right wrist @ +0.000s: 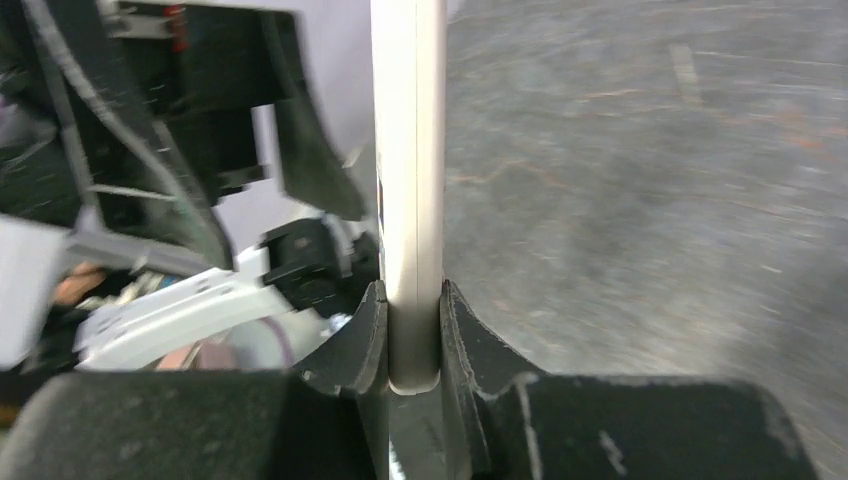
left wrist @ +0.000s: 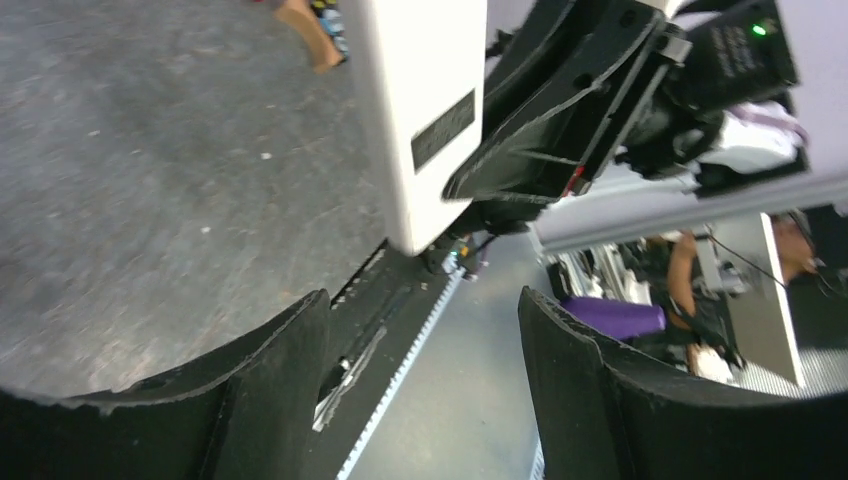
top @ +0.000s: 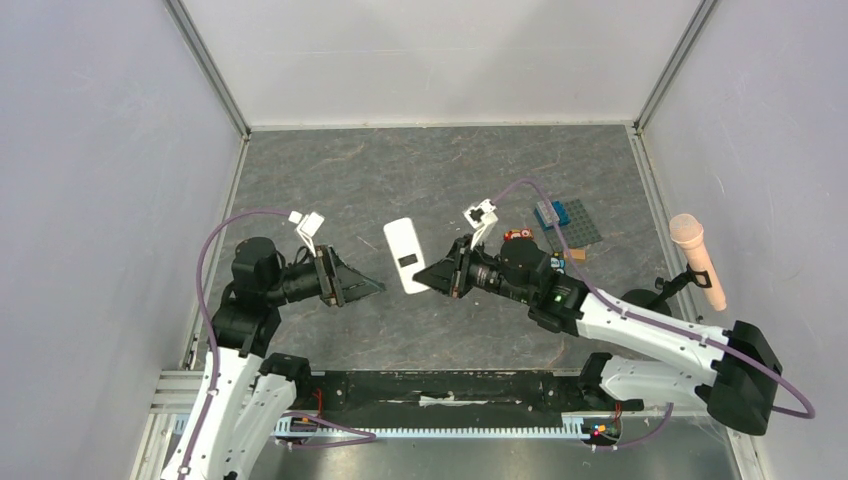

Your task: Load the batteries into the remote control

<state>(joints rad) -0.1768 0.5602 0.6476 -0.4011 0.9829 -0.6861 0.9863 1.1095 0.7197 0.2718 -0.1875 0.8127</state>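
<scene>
Item: remote control, R gripper pinching one end only; L gripper fingers wide. I risk it pivoting out.

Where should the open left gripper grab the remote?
Probably the free far end of the remote control, coming from the left. The right gripper pinches the near end across the thin flat faces; the left gripper could pinch likewise.

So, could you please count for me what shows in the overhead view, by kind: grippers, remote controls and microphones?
grippers: 2, the left gripper and the right gripper
remote control: 1
microphone: 1
total: 4
</scene>
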